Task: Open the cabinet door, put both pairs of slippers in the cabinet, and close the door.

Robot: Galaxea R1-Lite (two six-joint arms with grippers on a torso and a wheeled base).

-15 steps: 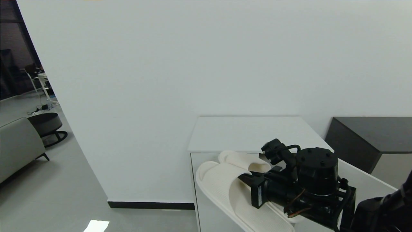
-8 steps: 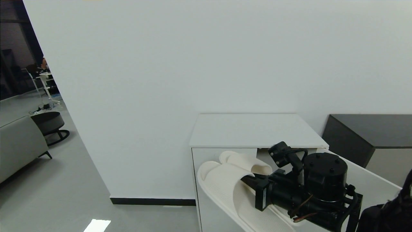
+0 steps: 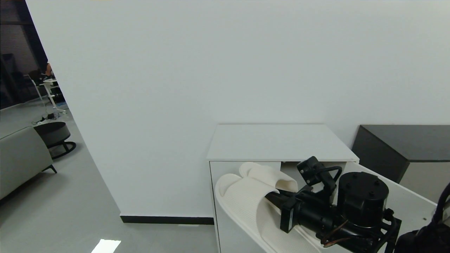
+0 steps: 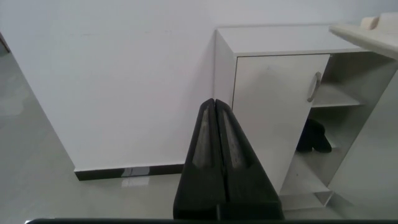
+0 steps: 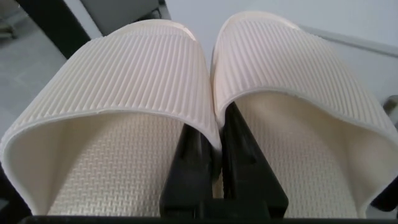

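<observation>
A white cabinet (image 3: 277,142) stands against the wall, its right door (image 3: 397,196) swung open. My right gripper (image 3: 271,195) hangs before the cabinet front, shut on a pair of cream ribbed slippers (image 3: 242,200). In the right wrist view its fingers (image 5: 193,162) pinch the two inner strap walls of the slippers (image 5: 124,81) together. My left gripper (image 4: 215,107) is shut on nothing, low and to the left of the cabinet (image 4: 273,124). The cabinet's left door with its handle (image 4: 316,87) is closed. A dark pair (image 4: 314,137) lies on a shelf in the open half.
A dark low cabinet (image 3: 404,144) stands right of the white one. A grey sofa (image 3: 17,158) and a round dark stool (image 3: 52,133) are far left. Bare grey floor (image 3: 70,218) stretches left of the cabinet.
The head camera shifted a little at first. My right wrist has sunk slightly down and to the right, still holding the cream slippers, which stay almost where they were.
</observation>
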